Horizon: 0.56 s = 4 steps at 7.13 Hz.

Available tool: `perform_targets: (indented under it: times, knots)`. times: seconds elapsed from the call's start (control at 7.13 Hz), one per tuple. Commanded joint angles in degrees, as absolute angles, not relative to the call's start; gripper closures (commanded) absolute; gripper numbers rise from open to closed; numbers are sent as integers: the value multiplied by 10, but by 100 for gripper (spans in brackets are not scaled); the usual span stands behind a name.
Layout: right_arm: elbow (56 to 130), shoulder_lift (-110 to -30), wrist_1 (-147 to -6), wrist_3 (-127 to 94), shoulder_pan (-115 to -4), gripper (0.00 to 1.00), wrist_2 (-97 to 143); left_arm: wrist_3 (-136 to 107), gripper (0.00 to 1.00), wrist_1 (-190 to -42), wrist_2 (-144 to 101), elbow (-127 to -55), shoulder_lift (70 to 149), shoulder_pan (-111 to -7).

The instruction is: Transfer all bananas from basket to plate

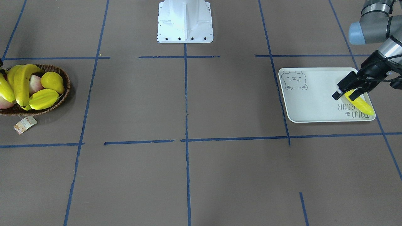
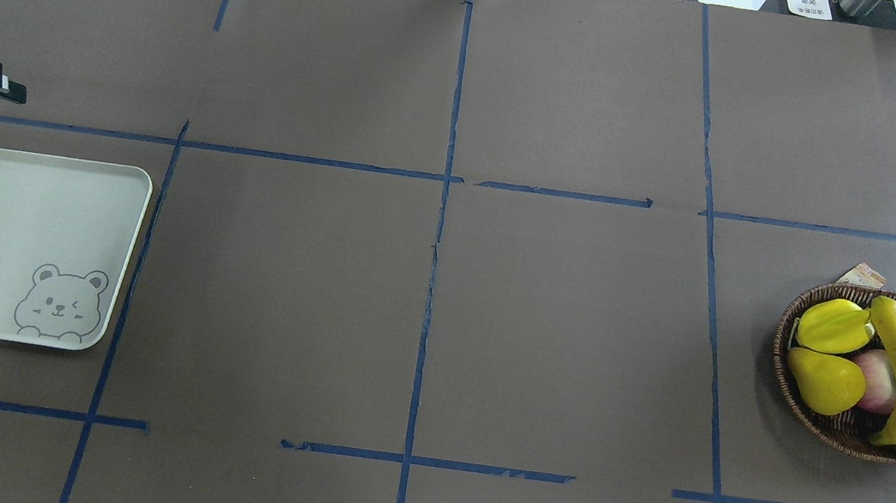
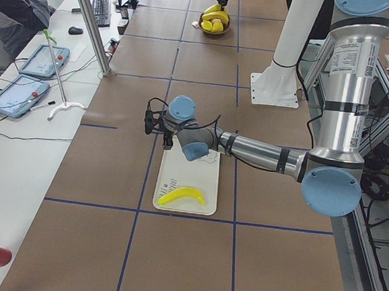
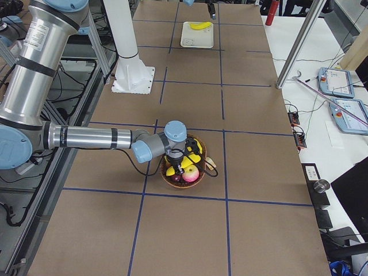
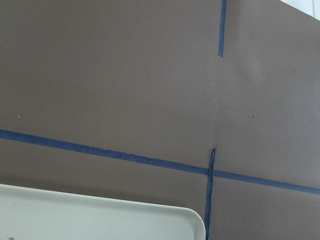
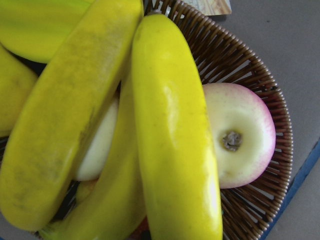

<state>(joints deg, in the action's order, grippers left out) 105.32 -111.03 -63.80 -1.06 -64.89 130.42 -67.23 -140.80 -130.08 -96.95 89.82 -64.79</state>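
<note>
One banana [image 1: 361, 105] lies on the pale bear plate [image 1: 311, 100] near its "BEAR" lettering; it also shows in the exterior left view [image 3: 182, 196]. My left gripper [image 1: 343, 93] is open and empty, raised above the plate's edge, apart from that banana. Three bananas [image 1: 22, 83] lie in the wicker basket [image 1: 64, 94], and they fill the right wrist view [image 6: 170, 135]. My right gripper [image 4: 185, 167] hangs low over the basket's bananas. Its fingers show in no close view, so I cannot tell whether it is open or shut.
The basket also holds a ridged starfruit [image 1: 44, 99], a plump yellow pear-like fruit [image 1: 52, 81] and pink-white peaches [image 6: 240, 135]. A paper tag [image 1: 25, 124] lies beside the basket. A white stand is at the middle of the table's edge. Blue tape lines cross the brown table.
</note>
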Motion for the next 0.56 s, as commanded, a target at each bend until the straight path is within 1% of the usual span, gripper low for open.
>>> perform_targets:
  times: [0.0, 0.28, 0.42]
  knots:
    - [1055, -1114, -638, -10, -663, 96, 1304, -673, 0, -1408, -1301, -969, 898, -645]
    - [1063, -1113, -645, -11, -686, 100, 1302, -674, 0, -1408, -1301, -970, 898, -642]
    - [1075, -1112, -653, -13, -697, 100, 1303, -676, 0, -1408, -1301, -972, 898, -642]
